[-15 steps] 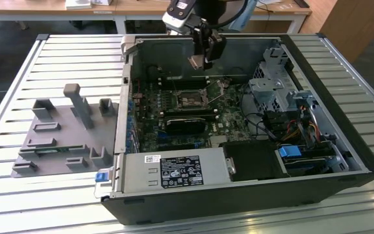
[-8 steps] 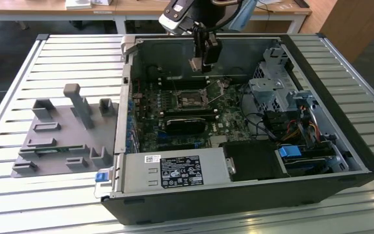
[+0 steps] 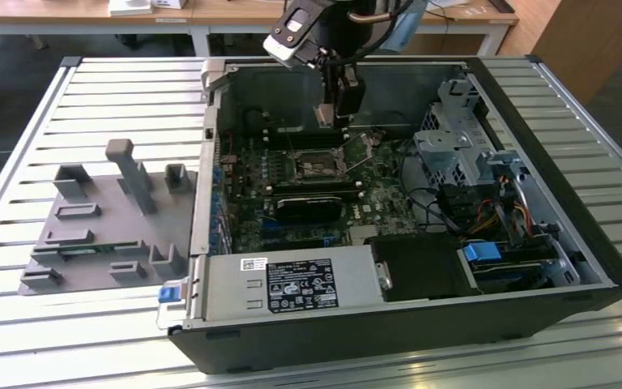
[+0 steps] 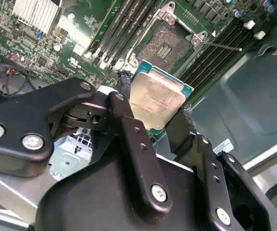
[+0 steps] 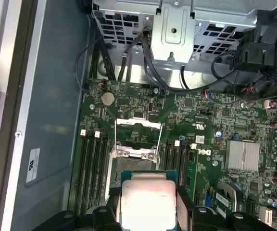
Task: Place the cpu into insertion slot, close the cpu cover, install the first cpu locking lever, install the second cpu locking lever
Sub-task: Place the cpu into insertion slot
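A pale slatted metal table [image 3: 30, 121] spreads across the scene, its ribs catching even light. Behind it stands a wooden-topped desk [image 3: 236, 11] on white legs [image 3: 198, 39], over a dark floor [image 3: 9, 49]. A wooden cabinet [image 3: 592, 40] stands at the exterior view's right.

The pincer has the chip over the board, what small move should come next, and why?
Probably shift the pincer toward the insertion slot: in the second wrist view the held cpu appears offset from that open slot, not yet centred over it.
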{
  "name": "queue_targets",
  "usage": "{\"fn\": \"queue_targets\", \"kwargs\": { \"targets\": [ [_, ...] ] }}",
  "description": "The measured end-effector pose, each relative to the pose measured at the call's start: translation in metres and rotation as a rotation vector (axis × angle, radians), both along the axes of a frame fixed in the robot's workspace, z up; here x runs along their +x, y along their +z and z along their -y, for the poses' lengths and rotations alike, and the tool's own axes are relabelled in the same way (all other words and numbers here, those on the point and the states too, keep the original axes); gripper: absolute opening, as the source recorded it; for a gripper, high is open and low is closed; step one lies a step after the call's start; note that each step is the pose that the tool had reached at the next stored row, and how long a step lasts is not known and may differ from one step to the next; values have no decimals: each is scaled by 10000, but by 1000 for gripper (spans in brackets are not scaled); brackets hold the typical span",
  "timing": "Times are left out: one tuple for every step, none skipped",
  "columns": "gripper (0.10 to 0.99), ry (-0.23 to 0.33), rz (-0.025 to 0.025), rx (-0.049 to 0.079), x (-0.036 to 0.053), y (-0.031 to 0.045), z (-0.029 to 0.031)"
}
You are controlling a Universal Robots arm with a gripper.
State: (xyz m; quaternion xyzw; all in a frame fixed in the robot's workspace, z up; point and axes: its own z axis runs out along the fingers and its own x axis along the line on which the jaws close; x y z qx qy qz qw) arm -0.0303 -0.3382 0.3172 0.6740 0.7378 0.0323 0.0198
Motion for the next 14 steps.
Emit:
{"fn": "queue_targets", "kwargs": {
  "targets": [
    [541,-36,-2,-1,0,-18,-3],
    [541,-125,-2,-2,-1,-37,-7],
    [541,-257,-1,0,0,-54,-9],
    [541,-367,-2,0,-1,-72,-13],
    [541,-407,-5,-2,-1,-90,-21],
    [541,-410,-5,-1,-3,-108,-27],
    [541,-410,-4,0,-5,-126,-32],
    [541,-410,-5,0,-7,-144,-37],
    [541,-409,-6,-1,-9,-161,-39],
    [541,-409,-6,-1,-11,-181,-40],
    [541,-409,-7,0,-12,-200,-41],
    [541,-410,-7,0,-14,-218,-42],
    [541,-410,-8,0,-16,-236,-44],
    [541,-409,-10,0,-17,-254,-45]
  ]
}}
